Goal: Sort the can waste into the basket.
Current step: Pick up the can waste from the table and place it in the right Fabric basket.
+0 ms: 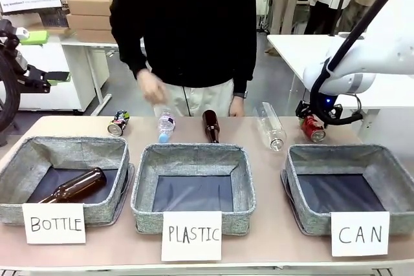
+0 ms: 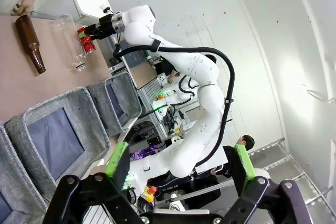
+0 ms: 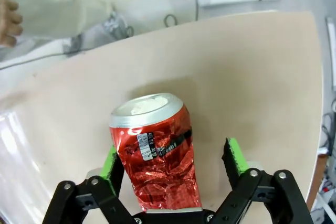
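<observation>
A crumpled red can [image 3: 155,150] lies on the table between the fingers of my right gripper [image 3: 173,156]. The left pad touches the can; a gap remains at the right pad, so the jaws stand open around it. In the front view the red can [image 1: 314,127] is at the far right, just behind the grey basket labelled CAN [image 1: 343,152], under the right gripper [image 1: 310,117]. A dark printed can [image 1: 119,123] lies at the far left. My left gripper [image 2: 181,161] is open and holds nothing, well away from the table; it looks toward the red can [image 2: 86,40].
A small clear bottle [image 1: 166,124], a brown bottle [image 1: 211,126] and a large clear bottle [image 1: 270,125] lie along the far edge. The person's hand [image 1: 150,87] hovers above the small bottle. The BOTTLE bin [image 1: 65,148] holds a brown bottle [image 1: 74,185]. The PLASTIC bin [image 1: 193,153] stands in the middle.
</observation>
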`<state>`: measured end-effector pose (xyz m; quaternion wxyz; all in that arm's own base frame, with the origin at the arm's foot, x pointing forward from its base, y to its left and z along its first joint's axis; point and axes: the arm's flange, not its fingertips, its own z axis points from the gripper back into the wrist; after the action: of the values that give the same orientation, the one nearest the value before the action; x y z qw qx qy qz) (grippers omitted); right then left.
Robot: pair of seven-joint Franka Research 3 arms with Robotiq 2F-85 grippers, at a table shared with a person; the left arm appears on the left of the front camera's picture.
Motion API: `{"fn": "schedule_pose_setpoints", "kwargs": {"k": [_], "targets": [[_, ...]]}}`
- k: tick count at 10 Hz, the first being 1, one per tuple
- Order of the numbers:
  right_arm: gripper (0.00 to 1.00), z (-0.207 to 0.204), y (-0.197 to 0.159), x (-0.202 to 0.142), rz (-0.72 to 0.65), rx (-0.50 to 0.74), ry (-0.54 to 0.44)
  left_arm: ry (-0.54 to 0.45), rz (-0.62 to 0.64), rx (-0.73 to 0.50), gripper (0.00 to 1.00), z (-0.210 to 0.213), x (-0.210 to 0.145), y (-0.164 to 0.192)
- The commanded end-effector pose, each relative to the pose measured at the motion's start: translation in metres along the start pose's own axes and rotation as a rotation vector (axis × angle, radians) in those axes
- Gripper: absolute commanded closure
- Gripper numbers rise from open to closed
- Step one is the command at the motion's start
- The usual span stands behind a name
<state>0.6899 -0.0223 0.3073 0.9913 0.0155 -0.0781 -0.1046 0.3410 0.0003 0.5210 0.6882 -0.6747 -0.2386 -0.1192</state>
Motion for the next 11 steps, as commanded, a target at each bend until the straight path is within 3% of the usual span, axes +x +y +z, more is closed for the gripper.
{"fn": "schedule_pose_setpoints", "kwargs": {"k": [1, 2, 3, 5, 6, 7, 8, 11], "targets": [[0.6, 0.002, -0.001, 0.007, 0.016, 0.005, 0.021, -0.01, -0.023, -0.021, 0.0, -0.002, 0.0, -0.001], [0.68, 0.002, 0.0, 0.007, 0.025, 0.004, 0.029, -0.01, -0.023, -0.021, 0.0, -0.002, 0.0, -0.001], [1.0, 0.002, 0.001, 0.007, 0.029, 0.006, 0.03, -0.01, -0.023, -0.021, 0.0, -0.002, 0.0, -0.001], [1.0, 0.001, 0.003, 0.007, 0.039, 0.005, 0.04, -0.01, -0.023, -0.021, 0.0, -0.002, 0.0, -0.001], [0.87, 0.001, 0.004, 0.006, 0.043, 0.004, 0.044, -0.01, -0.023, -0.021, 0.0, -0.002, 0.0, -0.001], [0.97, 0.002, 0.004, 0.005, 0.042, 0.008, 0.046, -0.01, -0.023, -0.021, 0.0, -0.002, 0.0, -0.001], [1.0, 0.003, 0.004, 0.005, 0.039, 0.005, 0.049, -0.01, -0.023, -0.021, 0.0, -0.002, 0.0, -0.001], [1.0, 0.014, 0.006, 0.0, 0.058, -0.007, 0.042, -0.01, -0.023, -0.021, 0.0, -0.002, 0.0, -0.001]]}}
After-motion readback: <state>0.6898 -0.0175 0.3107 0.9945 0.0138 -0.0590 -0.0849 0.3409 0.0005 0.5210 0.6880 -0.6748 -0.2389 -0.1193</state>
